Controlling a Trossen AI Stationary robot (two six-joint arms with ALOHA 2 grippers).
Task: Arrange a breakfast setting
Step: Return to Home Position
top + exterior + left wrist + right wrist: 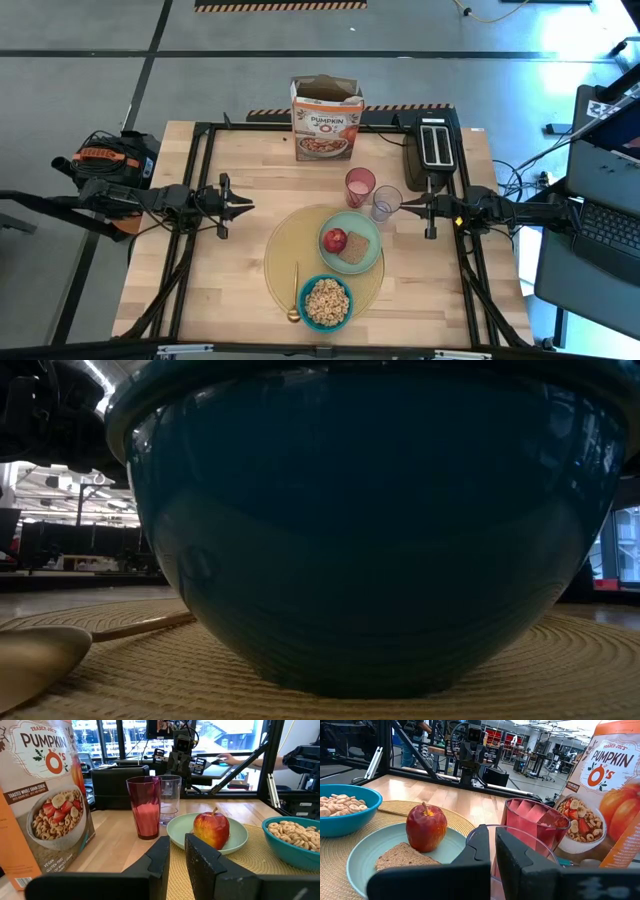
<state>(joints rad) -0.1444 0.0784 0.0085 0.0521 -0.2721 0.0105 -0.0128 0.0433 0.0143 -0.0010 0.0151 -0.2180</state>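
Wooden table [200,290] in shot, an arm low at each side. The left gripper [243,207] faced inward, fingers pinched to a narrow slit, nothing held. The right gripper [404,207] mirrored it, equally empty. Just ahead of the left tips lay the round yellow placemat [285,250]. It carried the pale green plate [368,228] with red apple [335,239] and brown toast [353,248], then the blue bowl [301,300], gold spoon [296,285] alongside. At the right tips stood the clear cup [386,203], with the pink cup [360,186] just beside it.

Left gripper [246,207], right gripper [403,204] (seemingly closed)
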